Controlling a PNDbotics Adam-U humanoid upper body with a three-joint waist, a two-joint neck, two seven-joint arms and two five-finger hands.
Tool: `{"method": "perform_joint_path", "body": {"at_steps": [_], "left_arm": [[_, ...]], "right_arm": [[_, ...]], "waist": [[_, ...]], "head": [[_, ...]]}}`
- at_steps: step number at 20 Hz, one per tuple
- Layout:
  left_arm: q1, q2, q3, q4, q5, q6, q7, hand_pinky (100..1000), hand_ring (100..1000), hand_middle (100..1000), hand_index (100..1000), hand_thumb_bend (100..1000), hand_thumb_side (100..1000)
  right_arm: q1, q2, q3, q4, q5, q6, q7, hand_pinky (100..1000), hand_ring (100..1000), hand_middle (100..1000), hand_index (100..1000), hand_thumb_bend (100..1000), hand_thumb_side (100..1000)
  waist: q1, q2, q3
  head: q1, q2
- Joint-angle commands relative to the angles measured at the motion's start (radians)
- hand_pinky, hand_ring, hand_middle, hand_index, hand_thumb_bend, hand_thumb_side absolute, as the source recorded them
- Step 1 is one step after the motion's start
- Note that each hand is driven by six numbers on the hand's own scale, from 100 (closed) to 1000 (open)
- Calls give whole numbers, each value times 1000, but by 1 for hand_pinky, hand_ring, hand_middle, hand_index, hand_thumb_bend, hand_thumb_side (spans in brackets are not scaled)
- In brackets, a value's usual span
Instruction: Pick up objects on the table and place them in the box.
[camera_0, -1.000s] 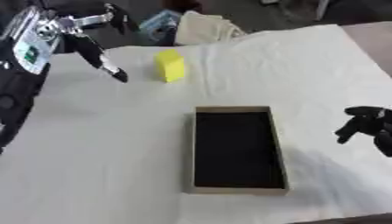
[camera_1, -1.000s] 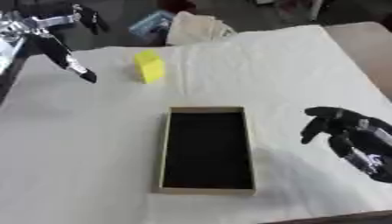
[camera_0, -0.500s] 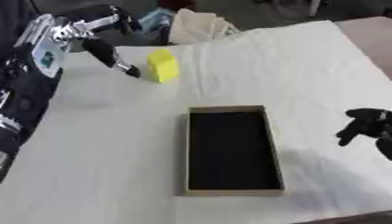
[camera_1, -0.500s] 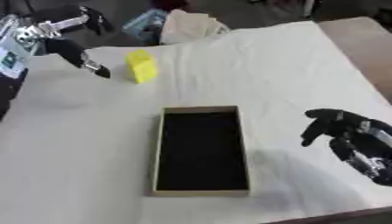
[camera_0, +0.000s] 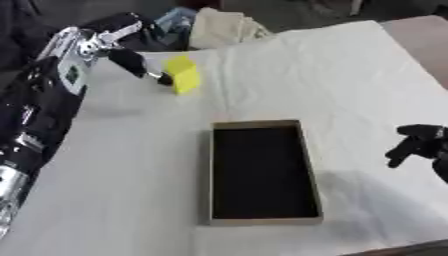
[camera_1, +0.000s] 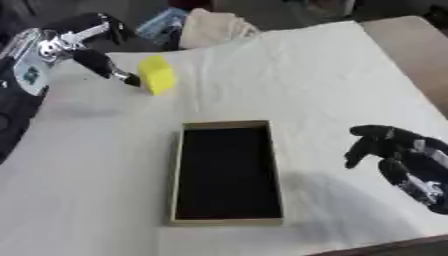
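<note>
Now left hand (camera_0: 131, 59) fingertip nears yellow block (camera_0: 182, 74) beyond box (camera_0: 262, 170).

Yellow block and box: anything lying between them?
Nothing. Between the yellow block and the box there is only bare white cloth, in both eye views. The left hand reaches for the block from its far left side, outside that stretch.

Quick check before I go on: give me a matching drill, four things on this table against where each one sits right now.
Things:
1. yellow block
2. box
3. left hand
4. right hand

Places:
A. middle of the white cloth, nothing inside
B. near right edge, away from the box
C. far left, a fingertip near the block
D. far left of the cloth, beyond the box

Pairs: 1-D, 2-A, 3-C, 4-B
</note>
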Motion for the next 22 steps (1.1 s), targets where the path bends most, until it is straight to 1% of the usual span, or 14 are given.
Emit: {"method": "perform_joint_path", "body": {"at_steps": [1,5,6,7,10,13,18,22], "left_arm": [[-30,5,11,3,-23,28,34,770,676,697,834,884,597],[-31,1,7,7,-31,37,49,770,676,697,834,884,597],[-31,0,7,8,-31,38,51,768,673,694,834,884,611],[-29,0,11,11,-34,45,56,756,654,674,828,881,635],[-26,-9,20,23,-40,80,92,755,650,671,826,880,645],[-22,-15,17,32,-27,92,103,756,647,669,824,874,665],[-18,-9,13,36,-6,96,90,757,649,675,825,893,652],[-15,-4,13,35,-9,96,91,756,649,675,825,912,612]], "right_arm": [[-17,-8,0,-24,2,-103,103,775,646,644,925,100,658],[-17,-7,0,-24,3,-103,103,775,646,644,925,100,658],[-17,-7,0,-24,3,-104,103,775,647,644,925,100,658],[-19,-6,-1,-24,3,-103,103,775,647,643,925,100,662],[-24,-1,0,-24,6,-102,103,775,647,643,925,100,664],[-26,1,-1,-24,7,-102,103,774,647,642,925,100,665],[-28,1,-1,-24,9,-100,103,774,647,642,925,100,665],[-29,0,-1,-25,9,-99,103,774,647,641,925,100,665]], "waist": [[-6,-15,-2],[-6,-14,-3],[-6,-14,-3],[-6,-10,-7],[-5,-1,-15],[-4,3,-15],[1,5,-16],[2,7,-17]], "head": [[7,-11],[8,-11],[8,-12],[7,-12],[10,-16],[10,-18],[8,-18],[6,-18]]}}
